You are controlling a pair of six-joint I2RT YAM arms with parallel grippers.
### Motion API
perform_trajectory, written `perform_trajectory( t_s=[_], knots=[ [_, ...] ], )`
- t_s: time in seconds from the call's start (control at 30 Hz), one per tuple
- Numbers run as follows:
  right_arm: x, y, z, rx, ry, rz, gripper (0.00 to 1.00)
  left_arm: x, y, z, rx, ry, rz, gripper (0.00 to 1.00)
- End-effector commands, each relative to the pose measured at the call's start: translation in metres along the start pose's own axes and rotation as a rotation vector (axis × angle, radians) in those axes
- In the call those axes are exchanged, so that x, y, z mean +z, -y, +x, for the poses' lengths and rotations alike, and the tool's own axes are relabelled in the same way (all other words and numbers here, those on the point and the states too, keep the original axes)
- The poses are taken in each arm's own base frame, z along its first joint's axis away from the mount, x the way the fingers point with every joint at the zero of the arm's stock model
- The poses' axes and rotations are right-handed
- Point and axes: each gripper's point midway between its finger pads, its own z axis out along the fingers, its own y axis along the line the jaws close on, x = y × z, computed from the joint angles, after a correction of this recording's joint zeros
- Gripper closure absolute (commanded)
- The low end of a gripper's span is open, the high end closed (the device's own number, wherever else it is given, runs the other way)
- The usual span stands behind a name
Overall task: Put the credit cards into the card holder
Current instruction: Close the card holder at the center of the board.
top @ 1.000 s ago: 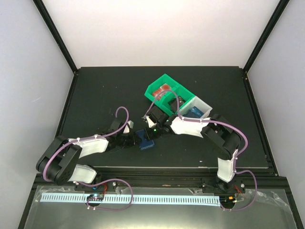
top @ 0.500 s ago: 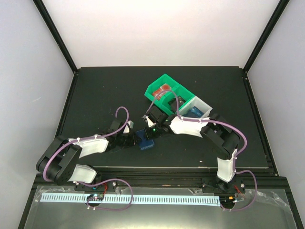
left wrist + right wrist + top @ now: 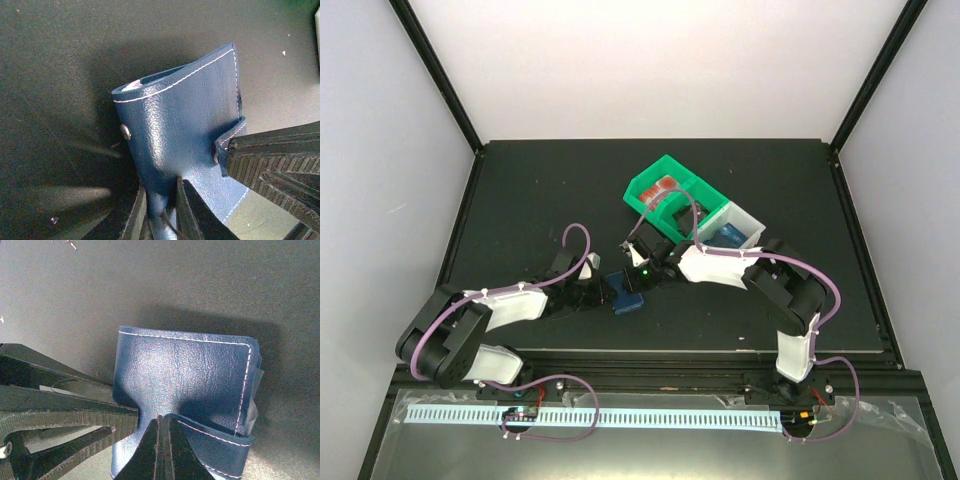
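Note:
The dark blue card holder [image 3: 625,295] lies folded on the black mat between both arms. In the left wrist view my left gripper [image 3: 159,210] is shut on the near edge of the card holder [image 3: 185,115]. Its snap tab [image 3: 227,145] curls over the tip of the right gripper's fingers [image 3: 270,157]. In the right wrist view my right gripper [image 3: 162,427] is shut, pinching that tab against the card holder [image 3: 185,370]. Credit cards rest in the tray: a red one [image 3: 665,185] and a blue one [image 3: 727,236].
The green tray [image 3: 650,205] with its white compartment [image 3: 748,222] stands just behind the right wrist. The left gripper's fingers [image 3: 65,415] sit close beside the right ones. Black frame rails border the mat [image 3: 540,200].
The right gripper and the card holder have stayed practically where they were. Both grips hold as before.

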Motion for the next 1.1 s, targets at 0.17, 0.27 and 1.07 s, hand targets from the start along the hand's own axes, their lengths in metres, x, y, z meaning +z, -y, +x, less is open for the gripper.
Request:
perform_trajectory(
  t_s=[0.17,0.27,1.07],
  knots=[
    [-0.006,0.026,0.001,0.059,0.012,0.097,0.99,0.003,-0.036,0.026,-0.042,-0.084,-0.141,0.85],
    [-0.01,0.025,-0.002,0.06,0.037,0.092,0.99,0.003,-0.036,0.026,-0.042,-0.084,-0.141,0.85],
    [-0.009,-0.003,-0.001,0.016,0.02,-0.071,0.99,0.003,-0.036,0.027,-0.038,-0.088,-0.138,0.85]
  ],
)
